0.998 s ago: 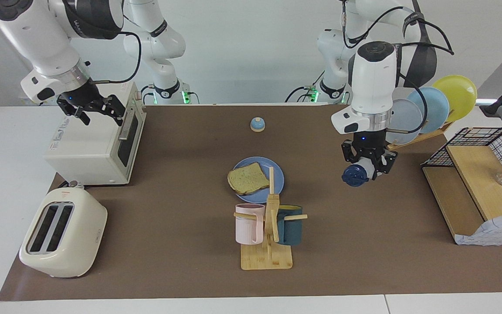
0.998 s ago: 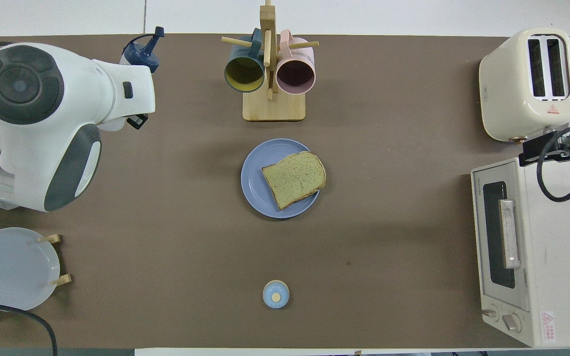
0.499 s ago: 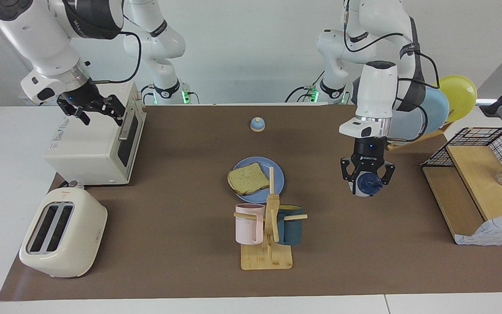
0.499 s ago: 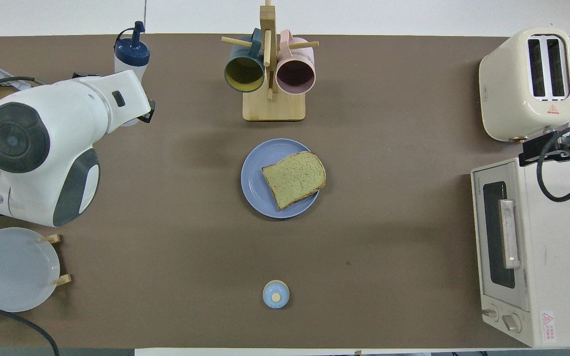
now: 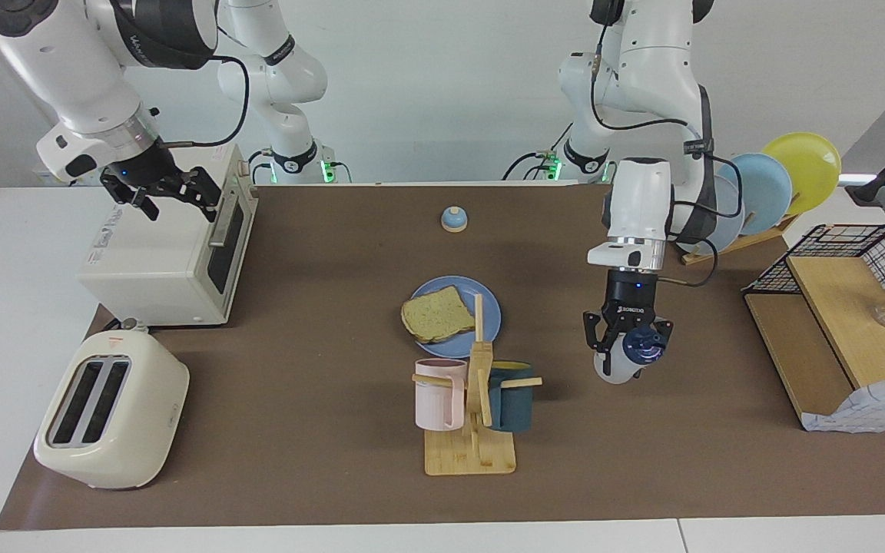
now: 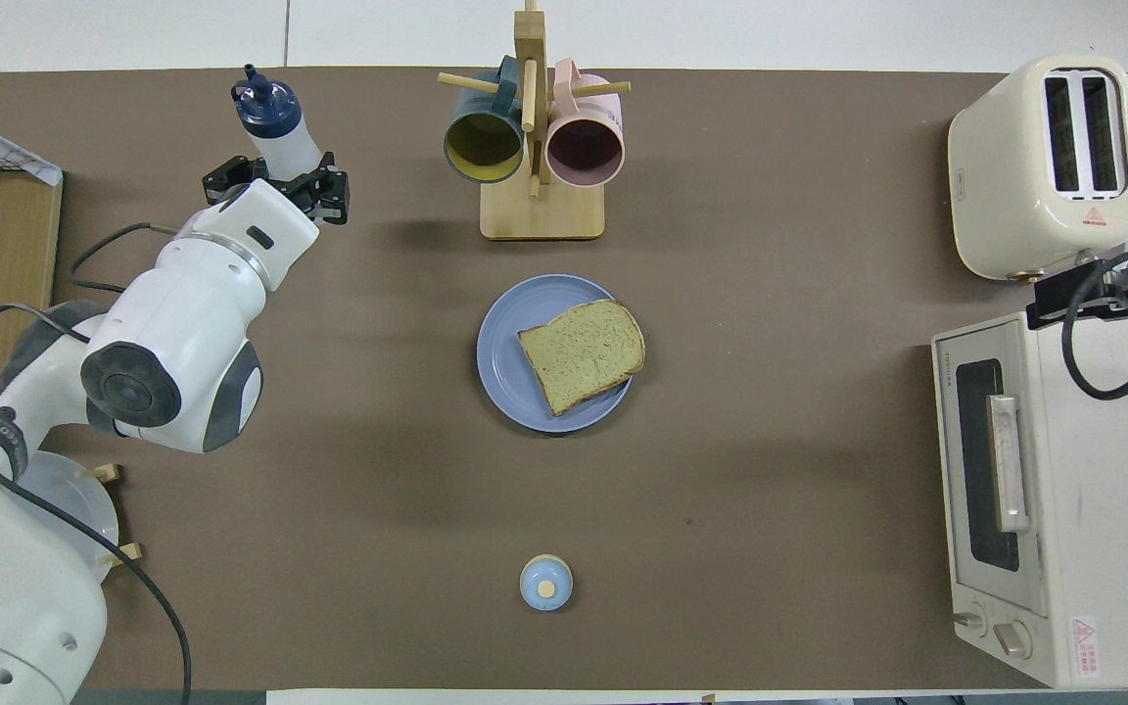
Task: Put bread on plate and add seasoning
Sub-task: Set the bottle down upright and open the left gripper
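Fingers, left gripper (image 5: 625,355): clamped on the body of the seasoning (image 5: 630,358), below its dark cap.
Fingers, right gripper (image 5: 171,197): spread apart, nothing between them.
Left gripper position: over the brown mat (image 5: 319,476), toward the left arm's end of the table, beside the mug rack (image 5: 473,415); well apart from the plate (image 5: 488,322).
Right gripper position: over the toaster oven (image 5: 174,261); that arm waited.
Seasoning: bottle tilted well over, spout up. Its base hung well clear of the mat.
Bread (image 5: 436,314): lay flat on the plate, one crust edge overhanging the rim toward the right arm's end.
Plate: mid-table, nearer the robots than the mug rack, farther from them than the small bell (image 5: 454,220).
Step in hand (judgement): bread step looked done; the seasoning step was under way, bottle in the grasp but not over the bread.
Next move calls for (judgement): either carry the bottle across above the slice, clearing the rack's pegs, then tip the spout down, or, if seasoning was already given, set the bottle down and let go.
Risk (judgement): a squeezable body could slip or dribble under a hard grip.
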`<state>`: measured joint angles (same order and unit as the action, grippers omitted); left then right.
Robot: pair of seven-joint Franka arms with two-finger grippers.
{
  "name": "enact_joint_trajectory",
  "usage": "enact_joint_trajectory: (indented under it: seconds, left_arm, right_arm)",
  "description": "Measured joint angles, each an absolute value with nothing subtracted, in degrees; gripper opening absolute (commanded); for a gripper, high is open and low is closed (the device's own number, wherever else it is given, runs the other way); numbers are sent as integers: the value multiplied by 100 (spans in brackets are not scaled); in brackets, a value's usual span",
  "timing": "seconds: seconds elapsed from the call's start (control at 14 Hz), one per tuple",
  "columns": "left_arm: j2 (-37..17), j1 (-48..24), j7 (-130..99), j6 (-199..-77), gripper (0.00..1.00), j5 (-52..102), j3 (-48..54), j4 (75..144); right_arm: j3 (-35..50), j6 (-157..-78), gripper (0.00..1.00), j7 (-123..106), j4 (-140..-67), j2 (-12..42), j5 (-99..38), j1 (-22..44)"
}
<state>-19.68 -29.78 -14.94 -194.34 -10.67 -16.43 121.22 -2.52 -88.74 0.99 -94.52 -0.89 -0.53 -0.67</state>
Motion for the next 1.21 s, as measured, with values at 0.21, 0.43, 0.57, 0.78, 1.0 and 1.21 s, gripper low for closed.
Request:
enact_joint_trajectory:
  seconds: [0.21, 0.43, 0.57, 0.78, 1.0, 1.21]
  left_arm:
    - [-2580, -2963, -1572, -19969, 0, -1049, -1642, 11915]
    - [-2949, -2886, -1578, -19979, 0, -1055, -1644, 11467]
    - [-3156, -2797, -1577, -19979, 0, -1149, -1642, 11301]
    - [-3495, -2713, -1577, -19981, 0, -1314, -1641, 11042]
    - [-3618, -2667, -1577, -19982, 0, -1414, -1635, 10924]
    - [-3638, -2668, -1577, -19982, 0, -1432, -1608, 10939]
  right_arm:
    - [-252, -8874, 100, 99, -9452, -89, -53, -67]
    - [-252, -8874, 100, 99, -9452, -89, -53, -67]
    - [-252, -8874, 100, 99, -9452, -89, -53, -67]
    - [-252, -8874, 100, 99, -9452, -89, -53, -67]
    - [-252, -8874, 100, 99, -9452, -89, -53, -67]
    - [-252, -8874, 100, 99, -9452, -89, -53, -67]
